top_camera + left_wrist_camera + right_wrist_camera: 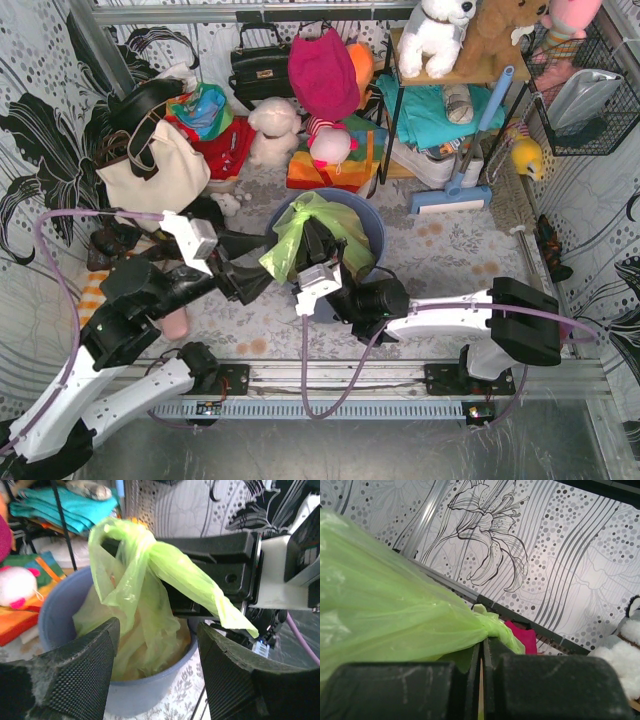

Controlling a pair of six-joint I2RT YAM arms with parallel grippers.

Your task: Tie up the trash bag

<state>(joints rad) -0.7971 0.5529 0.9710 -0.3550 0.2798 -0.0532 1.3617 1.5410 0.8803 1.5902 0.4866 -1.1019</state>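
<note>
Roughly in the middle of the desk (pixel 440 250), the trash bag (pixel 300 240) sits inside a round blue-grey bin (pixel 372 228). Its lime-green film bulges above the rim, and brownish-tan waste shows faintly through the lower part. The bag's top is gathered into a loop and a twisted tail that stretches sideways out over the bin's edge. The right jaws are closed on that gathered plastic, which bunches into a tight crease right at their tips in the right wrist view. The left jaws stand wide apart just at the left side of the bin, facing the bag with nothing between them and no film against their pads. Behind the bin are a cream tote bag (pixel 160 170) with dark straps, a white plush toy (pixel 272 130), a magenta cloth bundle (pixel 322 70) and a black rack (pixel 392 120) holding folded teal cloth. A blue-handled squeegee (pixel 455 195) leans by the rack.
</note>
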